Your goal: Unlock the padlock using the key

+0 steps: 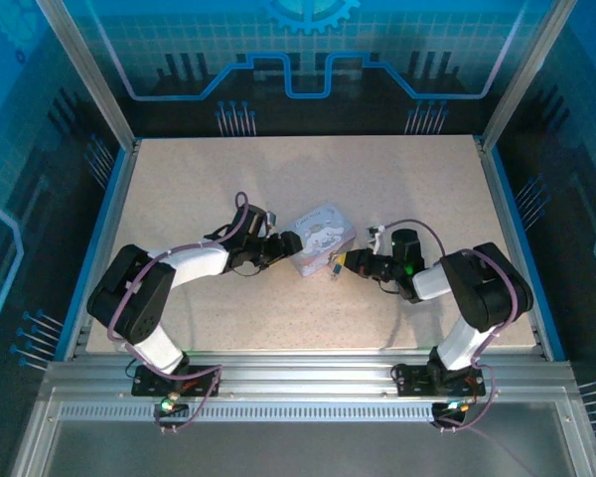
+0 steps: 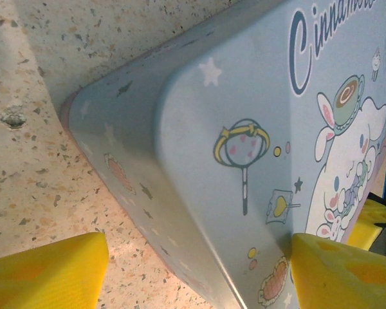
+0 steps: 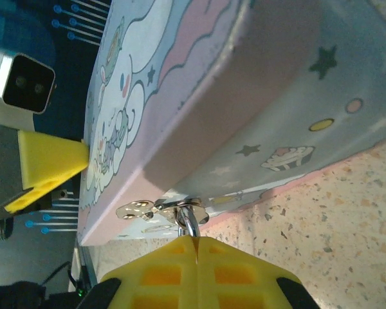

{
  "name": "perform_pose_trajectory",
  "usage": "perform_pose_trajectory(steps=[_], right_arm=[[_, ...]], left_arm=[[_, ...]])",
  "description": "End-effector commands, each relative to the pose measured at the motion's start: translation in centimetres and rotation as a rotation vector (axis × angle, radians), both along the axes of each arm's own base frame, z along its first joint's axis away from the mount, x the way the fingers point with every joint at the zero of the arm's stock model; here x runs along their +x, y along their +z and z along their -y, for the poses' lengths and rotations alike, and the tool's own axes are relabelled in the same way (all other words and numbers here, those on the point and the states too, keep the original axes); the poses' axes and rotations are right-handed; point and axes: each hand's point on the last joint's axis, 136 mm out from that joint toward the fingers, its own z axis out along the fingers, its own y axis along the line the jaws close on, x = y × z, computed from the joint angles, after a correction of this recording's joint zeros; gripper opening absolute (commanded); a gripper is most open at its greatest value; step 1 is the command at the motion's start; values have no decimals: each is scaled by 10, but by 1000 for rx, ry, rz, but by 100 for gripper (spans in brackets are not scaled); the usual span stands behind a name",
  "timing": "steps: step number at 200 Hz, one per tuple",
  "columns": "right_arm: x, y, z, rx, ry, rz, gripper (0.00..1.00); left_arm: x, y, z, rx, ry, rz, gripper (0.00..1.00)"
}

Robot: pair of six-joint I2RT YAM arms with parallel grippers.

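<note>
The pastel cartoon tin (image 1: pixel 318 238) lies mid-table. From its silver hasp (image 3: pixel 156 207) hangs the padlock (image 3: pixel 192 222). Its thin silver shackle shows, running down between the yellow fingers of my right gripper (image 3: pixel 195 239), which is shut on it; the blue body hangs just below the fingertips. In the top view that gripper (image 1: pixel 346 262) meets the tin's front right side. My left gripper (image 2: pixel 199 270) is open and straddles the tin's (image 2: pixel 244 129) left corner: one finger (image 2: pixel 344 273) rests against the lid and the other finger (image 2: pixel 45 270) stands apart over the table. The key shows as a small silver thing at the lower end of the padlock.
The speckled beige table (image 1: pixel 278 179) is bounded by blue rails and aluminium posts. Both arms bend inward towards the tin from the near edge. From the right wrist view the left arm's yellow finger (image 3: pixel 48 158) and camera (image 3: pixel 22 80) appear beyond the lid.
</note>
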Motion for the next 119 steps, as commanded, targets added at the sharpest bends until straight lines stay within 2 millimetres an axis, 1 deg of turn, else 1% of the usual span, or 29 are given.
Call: perform_pose_trajectory(steps=[1, 26, 43, 68, 97, 119], right_arm=[[9, 17, 0, 34, -58, 32, 0], [3, 11, -11, -23, -16, 23, 0], [2, 7, -13, -25, -26, 20, 0], [8, 9, -12, 8, -64, 26, 0], [17, 17, -15, 49, -106, 36, 0], [20, 15, -9, 51, -162, 26, 0]], left_arm=[[-26, -32, -19, 92, 22, -123, 75], [-25, -31, -17, 88, 21, -120, 75], [-25, -30, -17, 84, 20, -117, 76], [-25, -30, -17, 84, 22, -118, 76], [-27, -34, -18, 87, 21, -125, 76], [-29, -37, -19, 88, 25, -130, 77]])
